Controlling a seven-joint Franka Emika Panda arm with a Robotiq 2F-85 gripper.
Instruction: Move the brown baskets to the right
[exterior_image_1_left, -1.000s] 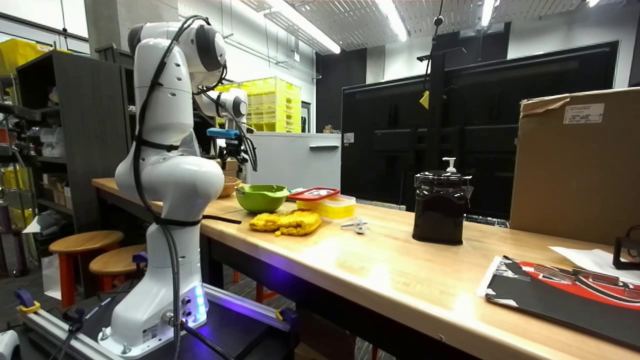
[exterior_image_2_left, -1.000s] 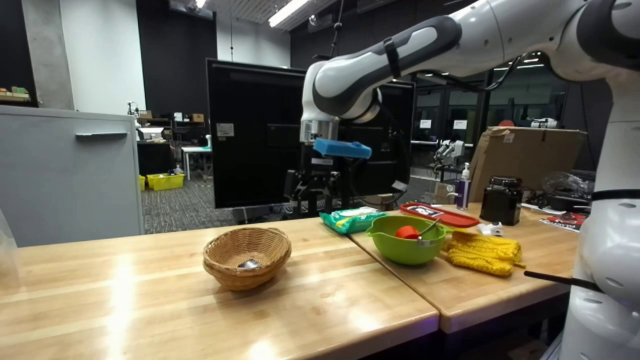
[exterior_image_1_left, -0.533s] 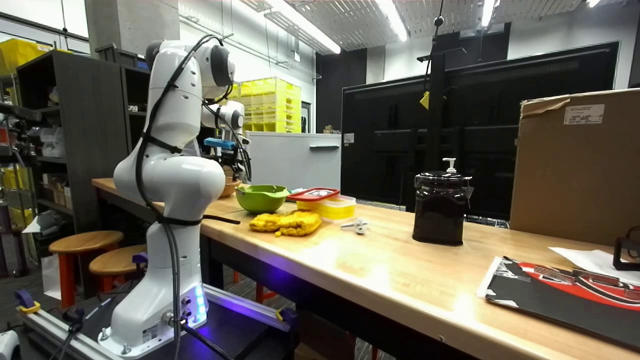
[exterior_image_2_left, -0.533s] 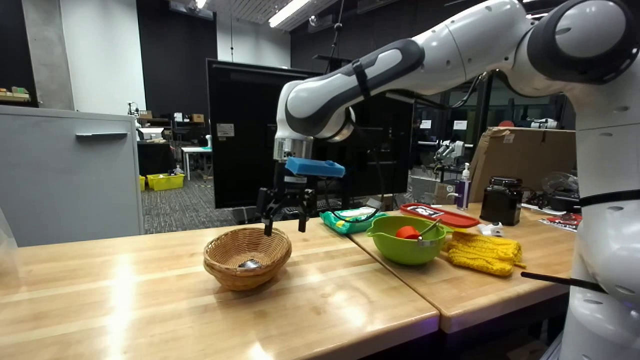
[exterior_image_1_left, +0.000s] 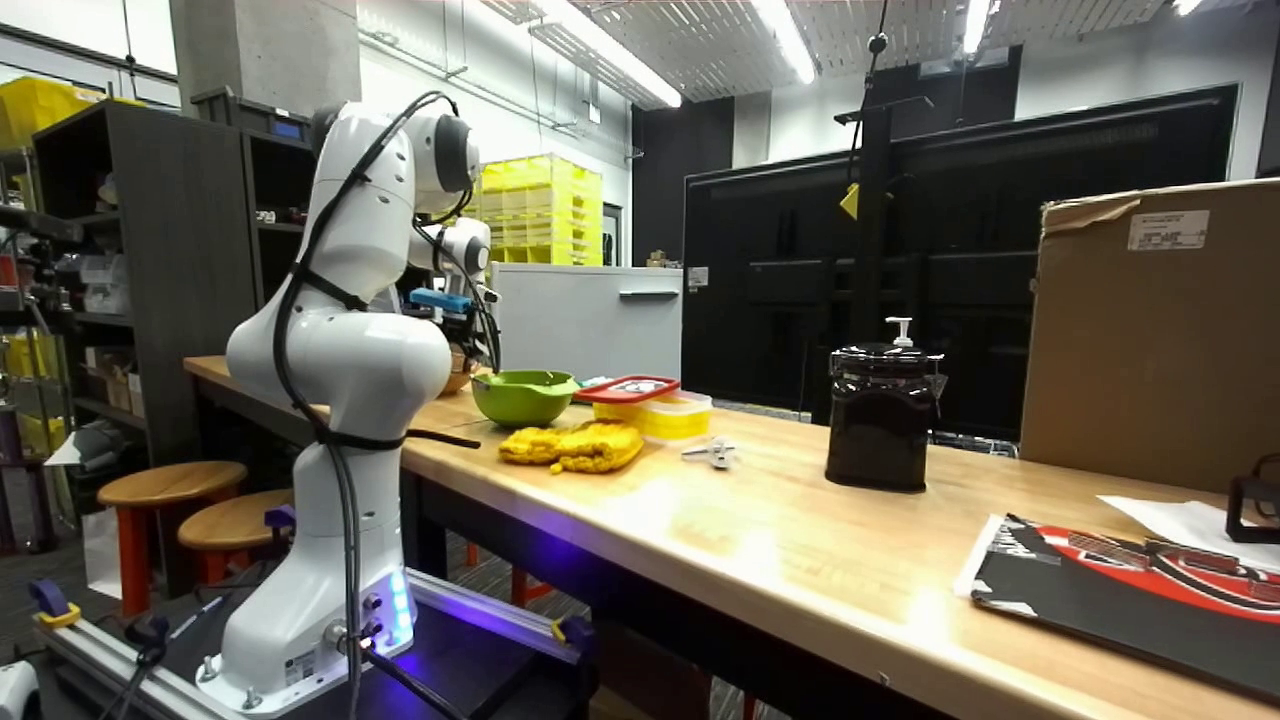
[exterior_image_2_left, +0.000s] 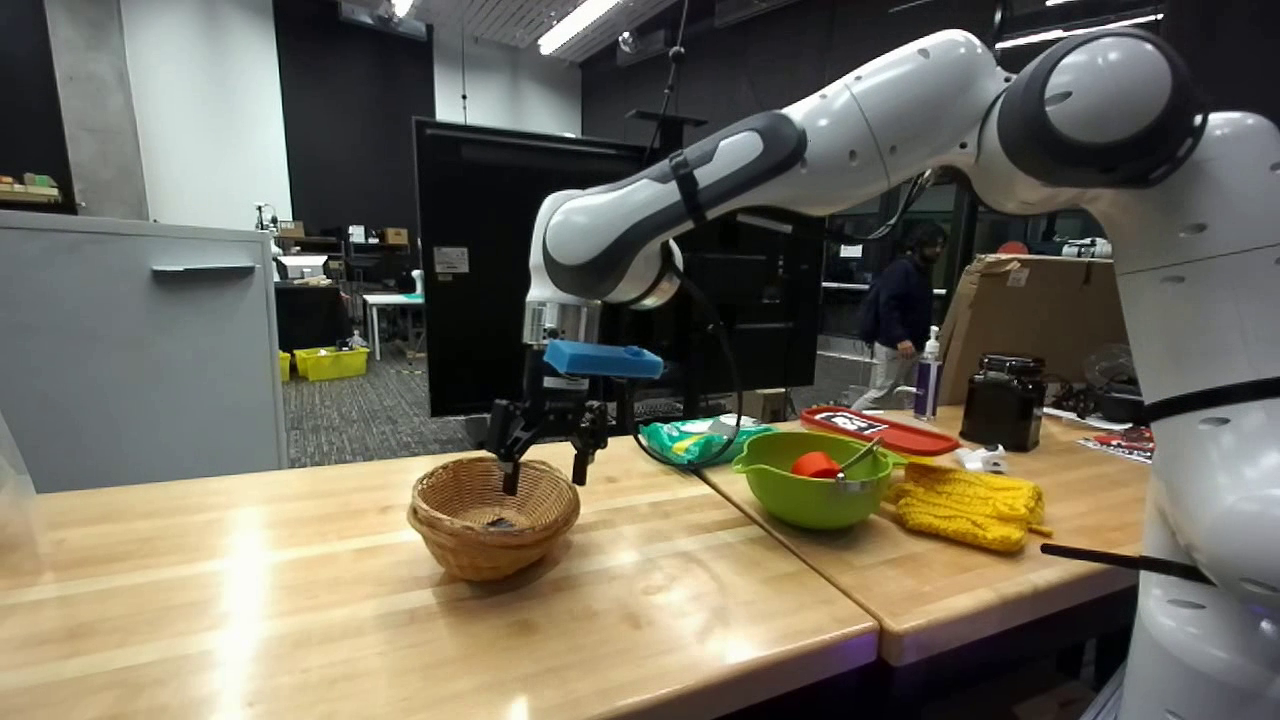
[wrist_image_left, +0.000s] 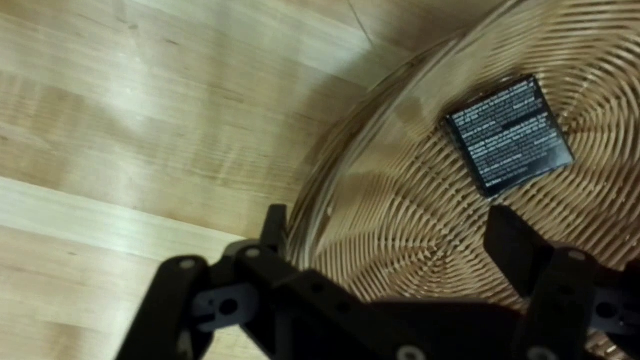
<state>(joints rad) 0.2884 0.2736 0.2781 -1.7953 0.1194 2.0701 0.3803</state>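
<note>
A shallow tan-brown wicker basket stands on the wooden table; only one shows clearly. In an exterior view the basket is mostly hidden behind the arm and gripper. My gripper is open and empty, low at the basket's far right rim. In the wrist view the gripper straddles the rim: one finger is just outside the wall, the other over the inside of the basket. Whether a finger touches the wall I cannot tell. A small black box with white print lies in the basket.
To the right of the basket stand a green bowl with a red cup in it, a green packet, a yellow knitted piece and a red lid. A black jar is farther back. A table seam runs left of the bowl.
My gripper has come down and to the left in an exterior view, from above the table to the basket's rim. The basket's outline looks slightly shifted. A person now shows in the background.
</note>
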